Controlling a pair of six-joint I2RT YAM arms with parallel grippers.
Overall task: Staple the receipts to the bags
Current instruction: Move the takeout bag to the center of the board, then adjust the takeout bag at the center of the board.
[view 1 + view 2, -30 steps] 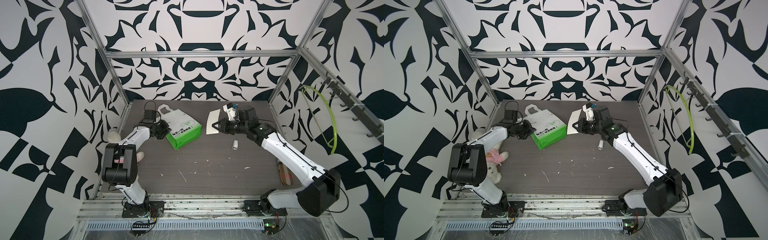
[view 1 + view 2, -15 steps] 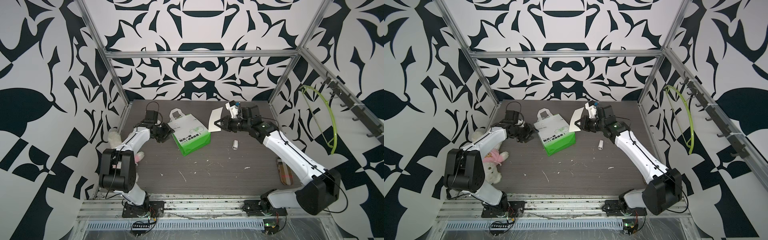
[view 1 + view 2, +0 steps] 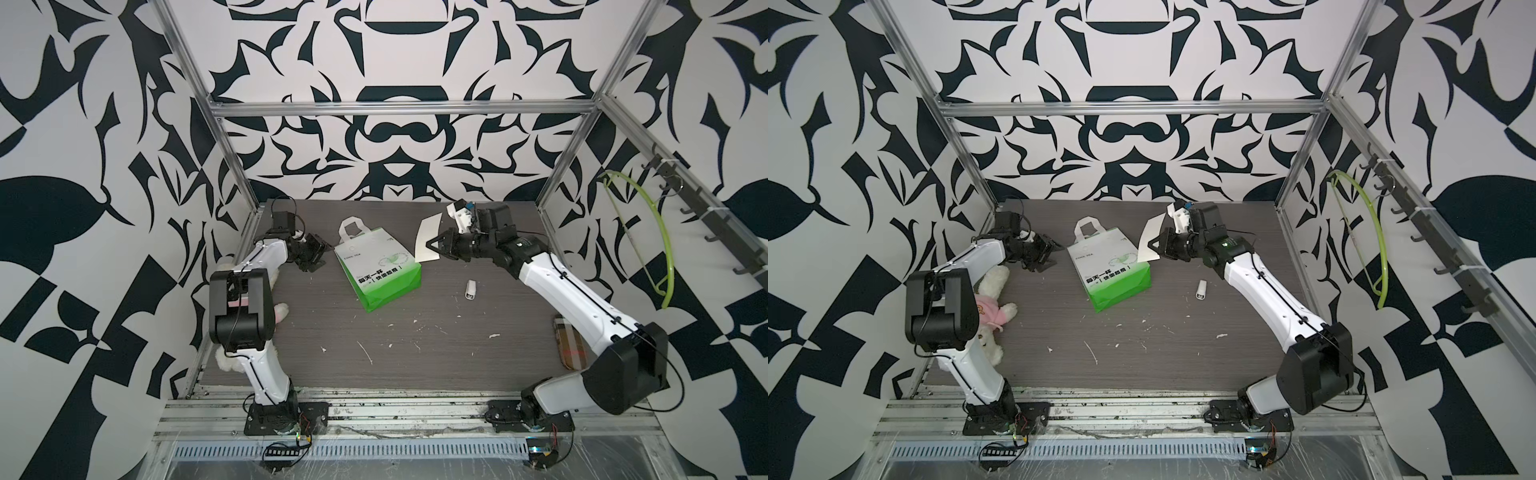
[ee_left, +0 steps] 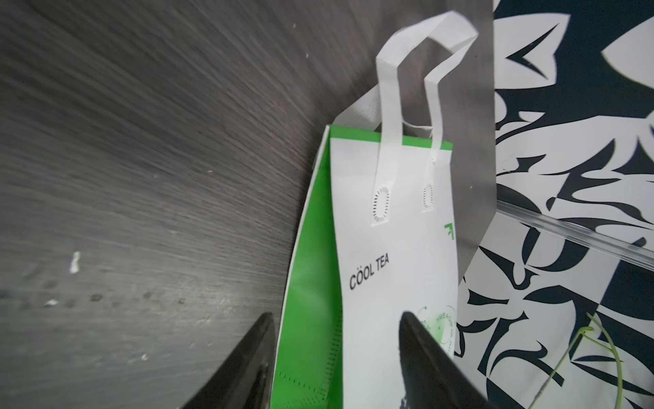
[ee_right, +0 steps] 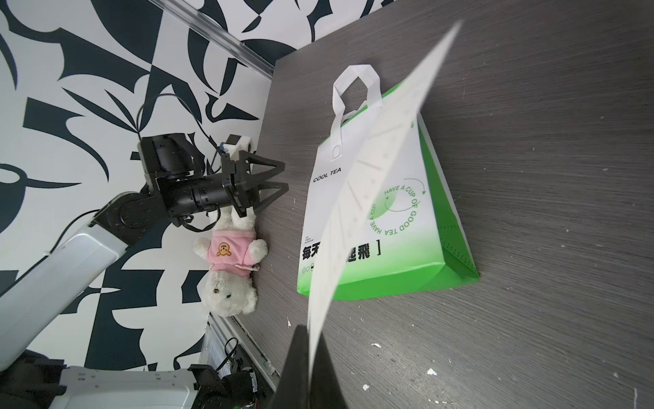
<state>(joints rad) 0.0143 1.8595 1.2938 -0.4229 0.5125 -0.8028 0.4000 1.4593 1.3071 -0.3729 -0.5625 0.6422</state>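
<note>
Since a second back, finds the bag (image 3: pixel 376 268) slid out toward the middle of the worktop (image 3: pixel 415 345) and the left gripper (image 5: pixel 285 175) off it — jaws apart, empty, just beside the handle end. Lies flat, printed face up, long axis running from handles at the far side to green base nearer the arm bases. Holds the receipt (image 3: pixel 424 237) pinched by one edge in the right gripper (image 3: pixel 434 246), jaws together on it, slip raised in the air at the bag's far right corner — touching or not, cannot tell. Puts the right arm nearer for the coming move: likely needs to carry the slip left and down onto the white face. Leaves the stapler (image 3: pixel 470 289) on the worktop, right of the bag, untouched.
</note>
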